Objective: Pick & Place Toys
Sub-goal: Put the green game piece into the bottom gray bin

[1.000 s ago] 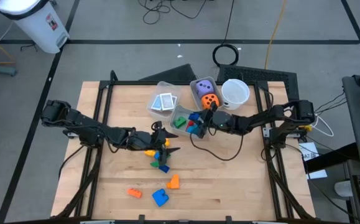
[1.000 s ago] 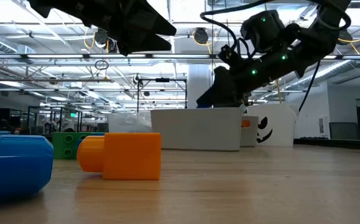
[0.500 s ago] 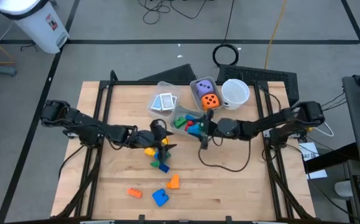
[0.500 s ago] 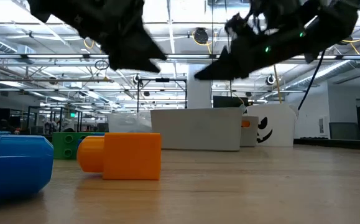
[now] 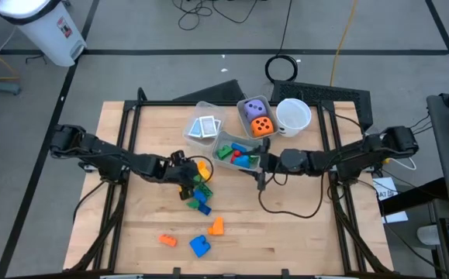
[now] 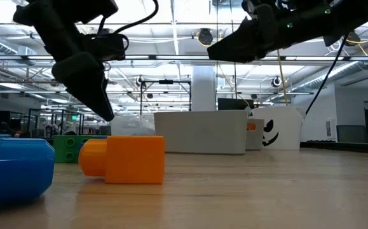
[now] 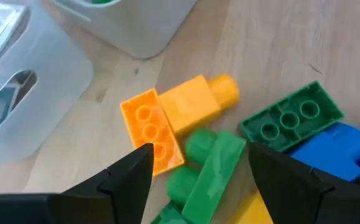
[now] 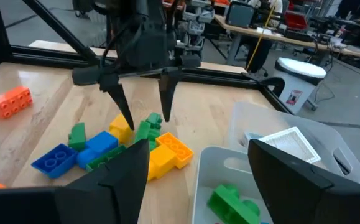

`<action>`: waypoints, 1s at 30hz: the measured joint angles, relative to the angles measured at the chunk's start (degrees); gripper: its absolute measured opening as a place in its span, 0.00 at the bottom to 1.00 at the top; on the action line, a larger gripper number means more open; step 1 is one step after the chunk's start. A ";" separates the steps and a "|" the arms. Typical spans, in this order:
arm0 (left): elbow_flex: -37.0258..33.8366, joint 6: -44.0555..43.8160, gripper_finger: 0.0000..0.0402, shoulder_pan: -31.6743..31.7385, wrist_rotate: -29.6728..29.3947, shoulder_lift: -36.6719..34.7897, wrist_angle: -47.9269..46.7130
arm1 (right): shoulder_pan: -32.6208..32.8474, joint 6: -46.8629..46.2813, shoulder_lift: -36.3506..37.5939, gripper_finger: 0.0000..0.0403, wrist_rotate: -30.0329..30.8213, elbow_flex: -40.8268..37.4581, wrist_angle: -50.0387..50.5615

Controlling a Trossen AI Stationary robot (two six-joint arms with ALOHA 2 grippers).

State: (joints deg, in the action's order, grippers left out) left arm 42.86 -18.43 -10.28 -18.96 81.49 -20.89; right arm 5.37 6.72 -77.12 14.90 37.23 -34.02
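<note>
A pile of toy blocks (image 5: 198,188) lies on the table's middle: an orange brick (image 7: 153,135), a yellow block (image 7: 198,102), green blocks (image 7: 290,118) and two blue ones (image 7: 335,146). My left gripper (image 5: 190,178) hangs open just above this pile, fingers slanting down (image 8: 143,115), touching nothing. My right gripper (image 5: 258,166) is open and empty, held level well above the table (image 6: 214,49), beside the clear bin of blocks (image 5: 236,151). White patterned cards (image 5: 204,128) lie in a second bin. A purple and an orange die (image 5: 257,118) sit in a third.
Near the front edge lie loose blocks: two orange ones (image 5: 167,240), (image 5: 217,226) and a blue one (image 5: 199,246). A white cup (image 5: 294,115) stands at the back right, beside the dice bin. Bare wood stretches at the table's left and its near right.
My left gripper has tipped from nearly level to pointing steeply down and has sunk over the pile. My right gripper has drawn back from over the block bin toward the table's right and near edges and has risen.
</note>
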 joint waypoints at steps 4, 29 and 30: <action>-1.00 0.42 0.68 0.11 0.99 0.80 -0.03 | 0.02 -0.68 0.00 0.61 -0.04 0.00 0.41; -1.21 5.54 0.65 0.09 -3.92 10.93 5.13 | 0.00 -2.47 -0.02 0.60 -0.09 0.00 0.87; -1.21 5.22 0.63 0.09 -3.83 10.93 5.22 | 0.00 -2.53 -0.02 0.60 -0.09 0.00 0.89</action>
State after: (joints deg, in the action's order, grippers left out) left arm 41.65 -13.21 -10.20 -22.79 92.42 -15.67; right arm 5.37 4.20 -77.14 14.81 37.23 -33.13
